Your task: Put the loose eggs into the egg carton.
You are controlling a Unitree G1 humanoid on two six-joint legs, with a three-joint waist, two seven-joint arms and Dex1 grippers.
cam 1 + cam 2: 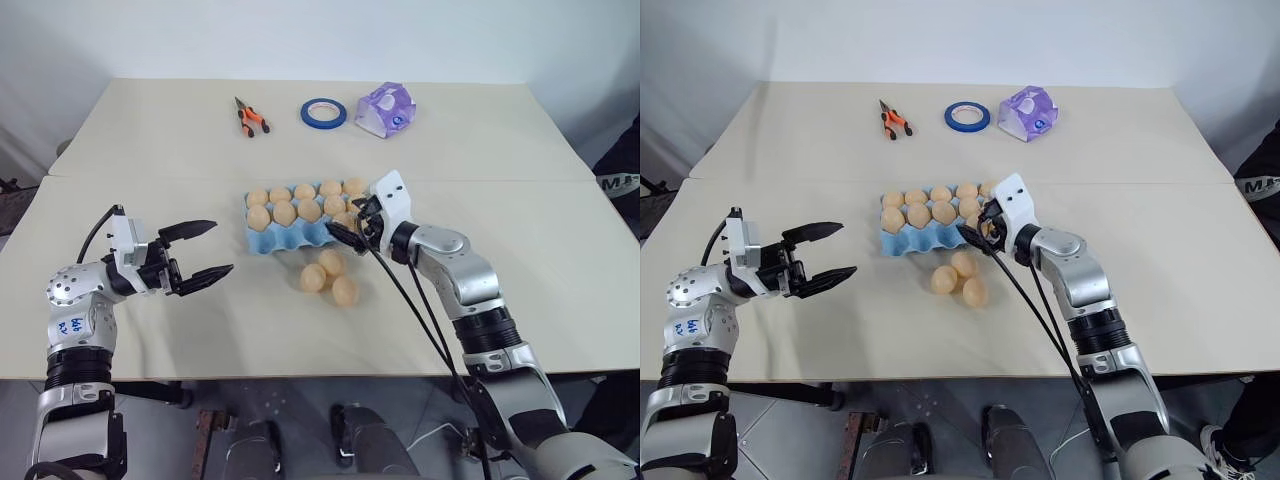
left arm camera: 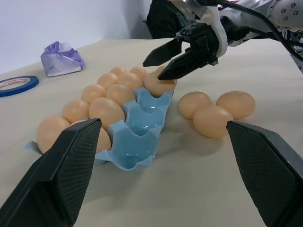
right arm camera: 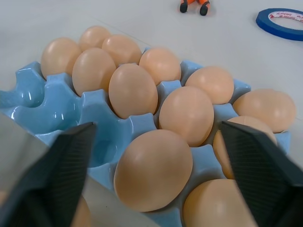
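The light blue egg carton (image 1: 268, 240) lies mid-table with eggs in its two back rows. My right gripper (image 1: 348, 218) hovers open at the carton's front right corner, its fingers (image 3: 57, 165) spread to either side of an egg (image 3: 152, 170) that rests in a front cup. The front cup beside it also holds an egg; the other three front cups (image 2: 137, 151) are bare. Three loose eggs (image 1: 314, 277) (image 1: 331, 262) (image 1: 345, 290) lie together on the table just in front of the carton, below the right gripper. My left gripper (image 1: 220, 247) stands open to the carton's left, holding nothing.
At the back of the table lie orange-handled pliers (image 1: 250, 118), a blue tape roll (image 1: 324, 112) and a purple tissue pack (image 1: 386, 110). Black cables (image 1: 420, 310) hang from the right arm across the table's front.
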